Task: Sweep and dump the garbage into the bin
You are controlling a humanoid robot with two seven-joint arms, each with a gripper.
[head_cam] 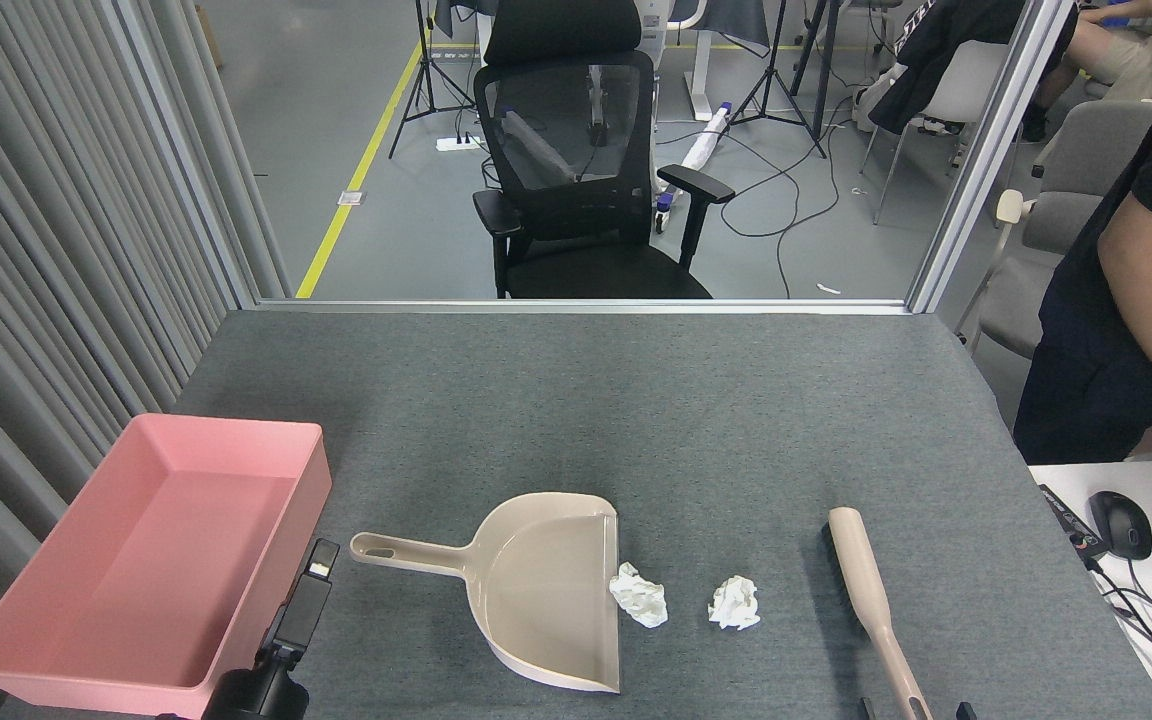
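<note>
Two crumpled white tissue balls, the garbage, lie on the grey table: one [638,594] touches the open lip of the beige dustpan [536,590], the other [734,602] sits a little to its right. The pink bin [166,560] stands empty at the front left. A beige brush [866,590] lies at the right, its handle running to the bottom edge. Only the two fingertips of my right gripper [911,712] show there, apart on either side of the handle's end. My left gripper [311,580] is seen edge-on between the bin and the dustpan handle.
A person [1126,300] in a black shirt stands at the table's right side. A white desk with a mouse [1121,523] and a keyboard adjoins the front right corner. A black office chair [576,160] stands behind the far edge. Grey curtain on the left.
</note>
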